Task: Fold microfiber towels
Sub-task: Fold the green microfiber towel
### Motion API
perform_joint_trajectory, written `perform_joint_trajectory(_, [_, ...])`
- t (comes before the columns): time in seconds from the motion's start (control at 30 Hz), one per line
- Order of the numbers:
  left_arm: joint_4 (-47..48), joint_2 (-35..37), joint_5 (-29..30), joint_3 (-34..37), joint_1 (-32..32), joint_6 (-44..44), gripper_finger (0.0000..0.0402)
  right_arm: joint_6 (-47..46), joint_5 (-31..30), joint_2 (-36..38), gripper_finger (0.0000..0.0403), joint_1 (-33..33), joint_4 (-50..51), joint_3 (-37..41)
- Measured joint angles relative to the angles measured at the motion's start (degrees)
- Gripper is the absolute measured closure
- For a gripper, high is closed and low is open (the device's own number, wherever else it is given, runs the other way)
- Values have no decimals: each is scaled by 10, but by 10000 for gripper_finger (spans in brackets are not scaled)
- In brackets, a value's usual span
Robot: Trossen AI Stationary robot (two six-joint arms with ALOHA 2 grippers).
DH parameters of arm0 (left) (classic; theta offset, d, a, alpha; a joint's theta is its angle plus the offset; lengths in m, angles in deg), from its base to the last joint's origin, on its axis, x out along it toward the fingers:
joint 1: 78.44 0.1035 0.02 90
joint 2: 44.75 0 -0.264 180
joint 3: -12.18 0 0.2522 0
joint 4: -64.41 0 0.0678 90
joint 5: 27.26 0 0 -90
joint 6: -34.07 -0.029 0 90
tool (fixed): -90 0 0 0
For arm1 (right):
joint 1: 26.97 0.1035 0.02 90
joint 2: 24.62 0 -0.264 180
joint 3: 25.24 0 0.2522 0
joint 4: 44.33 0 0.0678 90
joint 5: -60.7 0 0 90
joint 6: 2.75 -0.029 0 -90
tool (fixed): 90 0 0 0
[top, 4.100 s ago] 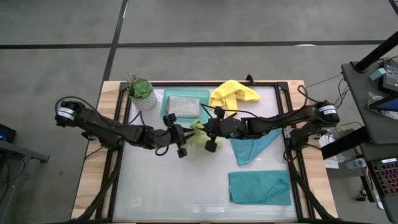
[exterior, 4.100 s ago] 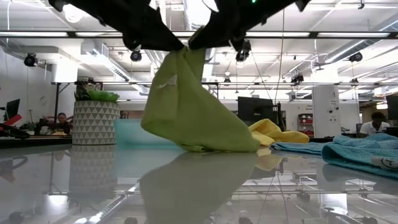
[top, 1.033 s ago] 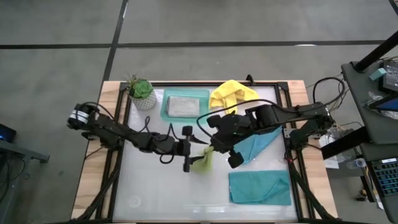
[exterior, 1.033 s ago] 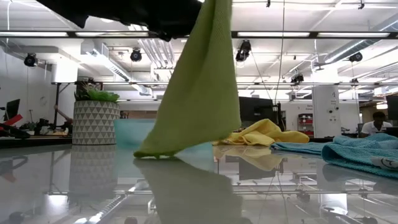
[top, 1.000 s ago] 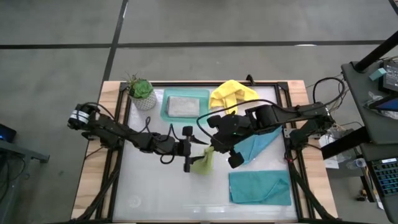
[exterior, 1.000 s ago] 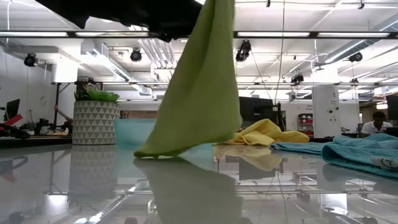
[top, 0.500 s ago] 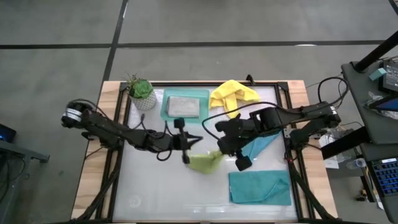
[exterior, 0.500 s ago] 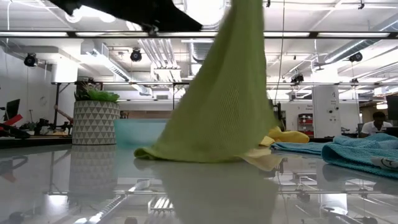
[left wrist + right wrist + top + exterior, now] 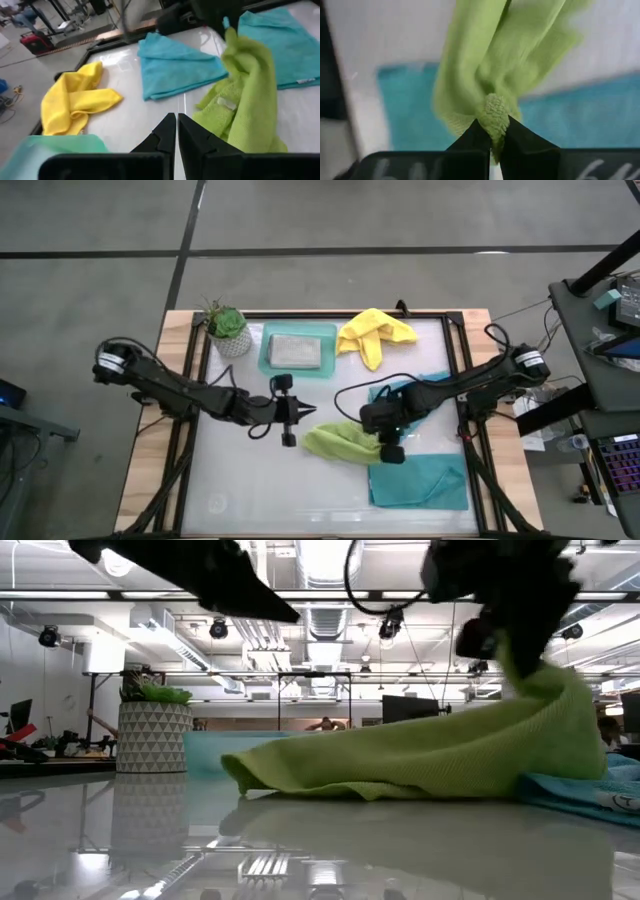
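Our right claw (image 9: 385, 442) pinches the lime green towel (image 9: 340, 442), which trails toward our left claw (image 9: 301, 412), closed on nothing just beside its free end.

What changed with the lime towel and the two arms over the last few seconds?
The right gripper, fingers shut on the lime green towel, carried it right and down, so it now lies draped on the table against a teal towel. The left gripper released the towel, closed empty and sits left of it. Yellow towel, tray and plant unchanged.
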Motion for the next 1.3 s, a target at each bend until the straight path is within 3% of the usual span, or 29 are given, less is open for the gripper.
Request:
perform_joint_trajectory(0.17, [-43,-34,-6,-5,2,1,398,61,-14,17,394,-8,-145,29])
perform_joint_trajectory(0.37, [-52,-58,-93,-5,35,63,386,75,-3,41,394,-7,-149,44])
perform_joint_trajectory(0.5, [-110,-100,-104,-5,47,71,340,43,39,51,394,-3,-150,71])
perform_joint_trajectory(0.7, [-243,-198,-148,-27,67,71,247,-11,42,59,394,2,-167,123])
perform_joint_trajectory(0.87, [-253,-269,-223,-70,79,75,204,-24,34,58,394,2,-196,142])
perform_joint_trajectory(1.17, [-189,-353,-360,-135,96,155,221,0,33,59,394,0,-229,136])
perform_joint_trajectory(1.3, [-147,-361,-365,-142,96,164,253,1,33,59,394,0,-231,134])
